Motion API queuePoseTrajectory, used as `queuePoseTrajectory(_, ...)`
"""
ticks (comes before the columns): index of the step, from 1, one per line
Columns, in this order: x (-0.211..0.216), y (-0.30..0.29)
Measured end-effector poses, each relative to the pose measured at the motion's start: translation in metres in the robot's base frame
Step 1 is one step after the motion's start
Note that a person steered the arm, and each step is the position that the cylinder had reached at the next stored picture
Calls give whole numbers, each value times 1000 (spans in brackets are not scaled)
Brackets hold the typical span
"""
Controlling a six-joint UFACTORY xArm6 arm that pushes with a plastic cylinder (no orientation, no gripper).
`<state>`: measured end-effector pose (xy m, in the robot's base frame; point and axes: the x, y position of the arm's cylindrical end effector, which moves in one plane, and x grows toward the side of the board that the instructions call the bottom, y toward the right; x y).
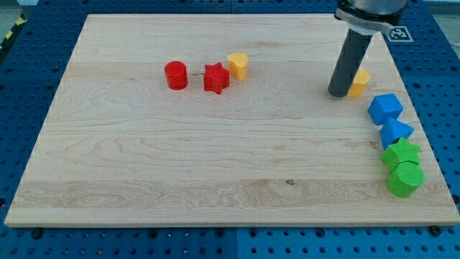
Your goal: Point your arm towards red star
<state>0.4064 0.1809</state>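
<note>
The red star [215, 78] lies on the wooden board [215, 158] toward the view's upper middle. A red cylinder [176, 75] sits just to its left and a yellow block [238, 65] touches its upper right. My tip [338, 93] is at the end of the dark rod at the view's upper right, far to the right of the red star. It stands right beside a second yellow block [359, 83], which is partly hidden behind the rod.
Along the view's right edge, top to bottom, lie a blue cube-like block [385, 108], a blue triangular block [395, 132], a green star [401, 153] and a green cylinder [405, 178]. A blue pegboard surrounds the board.
</note>
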Motion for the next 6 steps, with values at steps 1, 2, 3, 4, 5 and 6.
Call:
queuePoseTrajectory(1,-1,11)
queuePoseTrajectory(2,5,13)
queuePoseTrajectory(3,5,-17)
queuePoseTrajectory(4,5,-91)
queuePoseTrajectory(5,-7,-159)
queuePoseTrajectory(6,-38,-213)
